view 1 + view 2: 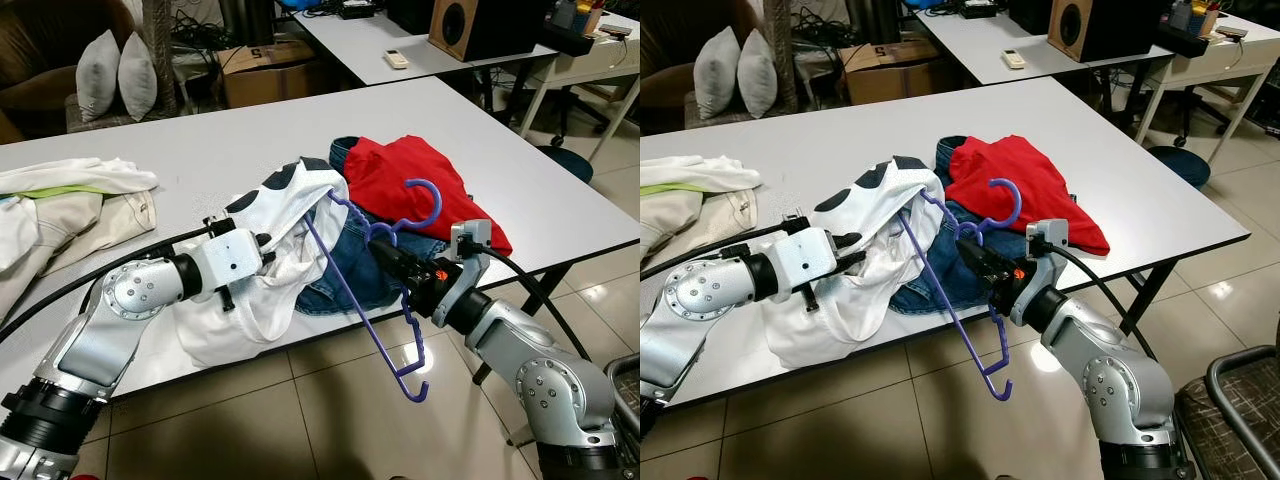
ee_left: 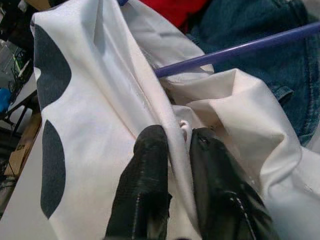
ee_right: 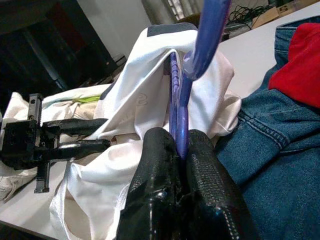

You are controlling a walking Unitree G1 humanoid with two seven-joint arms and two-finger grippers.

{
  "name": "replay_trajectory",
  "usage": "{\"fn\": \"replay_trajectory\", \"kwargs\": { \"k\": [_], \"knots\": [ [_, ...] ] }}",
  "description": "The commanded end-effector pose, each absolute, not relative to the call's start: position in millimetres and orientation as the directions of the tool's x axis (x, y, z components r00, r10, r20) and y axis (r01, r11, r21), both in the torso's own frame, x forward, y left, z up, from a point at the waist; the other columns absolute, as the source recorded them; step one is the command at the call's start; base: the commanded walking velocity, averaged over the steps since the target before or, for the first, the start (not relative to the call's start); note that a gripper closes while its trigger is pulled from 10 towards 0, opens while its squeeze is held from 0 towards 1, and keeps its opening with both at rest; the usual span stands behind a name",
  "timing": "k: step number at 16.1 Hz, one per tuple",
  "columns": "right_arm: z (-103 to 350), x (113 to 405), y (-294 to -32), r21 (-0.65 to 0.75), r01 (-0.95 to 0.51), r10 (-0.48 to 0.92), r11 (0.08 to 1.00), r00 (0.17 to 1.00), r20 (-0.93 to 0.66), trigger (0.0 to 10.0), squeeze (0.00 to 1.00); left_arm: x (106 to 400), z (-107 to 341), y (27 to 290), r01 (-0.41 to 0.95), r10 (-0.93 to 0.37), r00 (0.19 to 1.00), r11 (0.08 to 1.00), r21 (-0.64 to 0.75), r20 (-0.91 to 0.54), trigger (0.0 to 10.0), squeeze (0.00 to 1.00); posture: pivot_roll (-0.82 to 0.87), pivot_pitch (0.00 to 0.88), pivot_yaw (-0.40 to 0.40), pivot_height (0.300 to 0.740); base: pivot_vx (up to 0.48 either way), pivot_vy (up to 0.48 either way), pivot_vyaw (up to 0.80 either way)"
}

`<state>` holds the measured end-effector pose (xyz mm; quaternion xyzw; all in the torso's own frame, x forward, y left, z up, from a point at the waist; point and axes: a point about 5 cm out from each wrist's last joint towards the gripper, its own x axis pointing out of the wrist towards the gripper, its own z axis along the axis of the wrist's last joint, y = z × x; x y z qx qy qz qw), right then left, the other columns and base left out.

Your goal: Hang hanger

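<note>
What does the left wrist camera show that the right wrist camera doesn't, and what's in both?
Left wrist view alone: the left gripper pinching a fold of the white shirt, its fingers closed on the cloth. Right wrist view alone: the right gripper clamped on the purple hanger, plus the left gripper seen from the side. Both share the white shirt with dark patches, the hanger, the blue jeans and the red garment.

Both arms are silver metal with round, screw-studded joints and black cuffs. Black cables trail along them. Each gripper has textured black fingers point(image 2: 145, 185).
</note>
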<state>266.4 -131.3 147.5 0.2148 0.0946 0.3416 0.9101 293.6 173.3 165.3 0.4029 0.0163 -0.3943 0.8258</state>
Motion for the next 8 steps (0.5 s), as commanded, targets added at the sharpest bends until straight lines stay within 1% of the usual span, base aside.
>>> {"fn": "replay_trajectory", "kwargs": {
  "k": [1,3,4,5,6,7,8],
  "knots": [
    [156,270,-133,0.443,-0.595,0.66,0.671,0.751,0.009,10.0,0.0,295,171,183,0.637,-0.613,0.713,0.364,0.68,-0.34,0.0,0.0,-0.12,0.0,0.056,0.74,0.0,0.0,0.0],
    [156,271,-134,0.444,-0.59,0.654,0.675,0.756,0.009,10.0,0.0,295,173,188,0.624,-0.604,0.725,0.373,0.687,-0.331,0.0,0.0,-0.12,0.0,0.056,0.74,0.0,0.0,0.0],
    [156,271,-135,0.447,-0.586,0.65,0.676,0.76,0.013,10.0,0.0,297,179,188,0.613,-0.615,0.73,0.398,0.682,-0.298,0.0,0.0,-0.12,0.0,0.056,0.74,0.0,0.0,0.0],
    [156,273,-135,0.452,-0.582,0.644,0.676,0.764,0.02,10.0,0.0,299,189,187,0.604,-0.641,0.731,0.449,0.658,-0.234,0.0,0.0,-0.12,0.0,0.057,0.74,0.0,0.0,0.0],
    [157,273,-134,0.456,-0.581,0.643,0.674,0.766,0.027,10.0,0.0,301,196,185,0.598,-0.653,0.732,0.476,0.645,-0.196,0.0,0.0,-0.12,0.0,0.057,0.74,0.0,0.0,0.0],
    [160,275,-133,0.474,-0.581,0.638,0.661,0.768,0.051,10.0,0.0,304,208,178,0.606,-0.686,0.714,0.505,0.614,-0.141,0.0,0.0,-0.12,0.0,0.057,0.74,0.0,0.0,0.0],
    [165,277,-131,0.504,-0.581,0.631,0.64,0.771,0.087,10.0,0.0,307,218,173,0.61,-0.708,0.698,0.511,0.605,-0.106,0.0,0.0,-0.12,0.0,0.061,0.74,0.0,0.0,0.0]
  ]
}}
